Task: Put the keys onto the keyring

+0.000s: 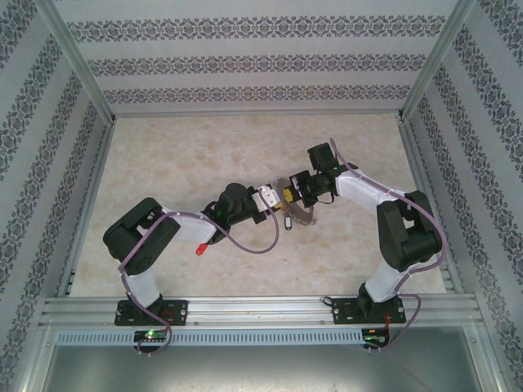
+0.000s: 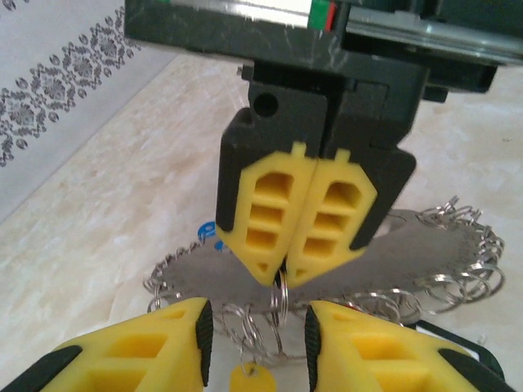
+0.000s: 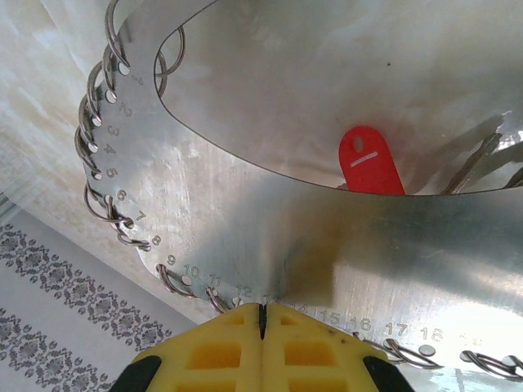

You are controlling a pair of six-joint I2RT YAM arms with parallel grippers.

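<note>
The keyring (image 3: 245, 220) is a flat silvery plate with a numbered row of holes round its rim and small split rings (image 3: 114, 219) threaded through them. The right claw (image 3: 262, 314) is pinched tight on that rim, about the hole marked thirteen. It seems to hold the plate lifted off the table (image 1: 163, 163), probably so the rings hang free and face the other arm.

The left claw (image 2: 257, 322) faces it from across the keyring, just beside the rim. Its fingers stand narrowly apart, with a couple of split rings and a yellow key tag (image 2: 249, 380) in the gap between them. I cannot tell whether they touch the tag or a ring, and nothing looks clamped. The narrow gap suits so small a target, since a wide claw would likely foul the neighbouring rings.

A red-tagged key (image 1: 198, 249) lies on the table well apart from the keyring, on the left arm's side, not yet threaded. I judge the step in hand to be working the yellow-tagged key at a ring while the plate is steadied, with the red one left to fetch
</note>
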